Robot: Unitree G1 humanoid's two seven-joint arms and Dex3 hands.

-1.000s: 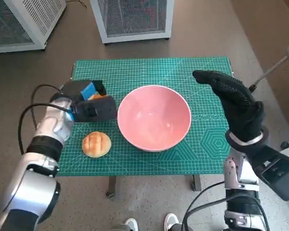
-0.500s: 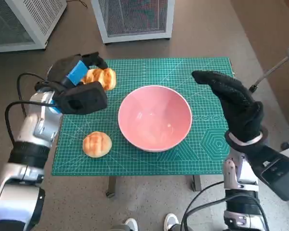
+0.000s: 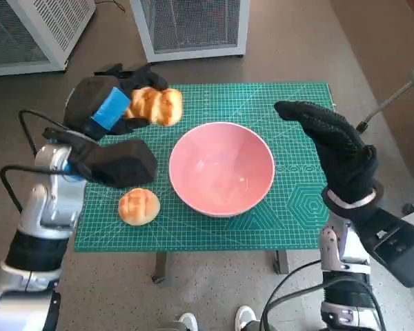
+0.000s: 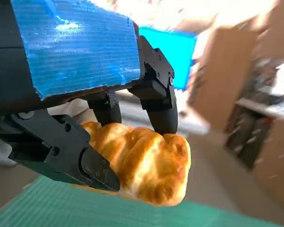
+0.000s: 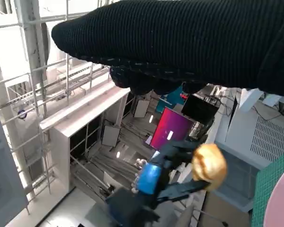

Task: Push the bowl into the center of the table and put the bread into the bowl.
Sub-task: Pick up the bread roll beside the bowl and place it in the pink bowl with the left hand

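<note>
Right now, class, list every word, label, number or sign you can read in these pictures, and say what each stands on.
None can be read.
Green mat: printed lines and shapes only; any figures too small to read.
Blue tape on the left hand: plain.
Bowl, bread: unmarked.

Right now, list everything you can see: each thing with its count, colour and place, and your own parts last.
Bowl: one, pink, near the middle of the mat, nothing in it.
Held bread: one, golden brown, lifted above the mat's far left part, gripped by the left hand.
Bread roll: one, golden, round, lying on the mat left of the bowl, near the front edge.
Cutting mat: one, green with a grid, covering the table.
Mesh cabinets: two, white, on the floor beyond the table.
Shoes: a pale pair, on the floor below the table's front edge.
Left hand: black, blue-taped, raised.
Right hand: black glove, raised right of the bowl, holding nothing.
</note>
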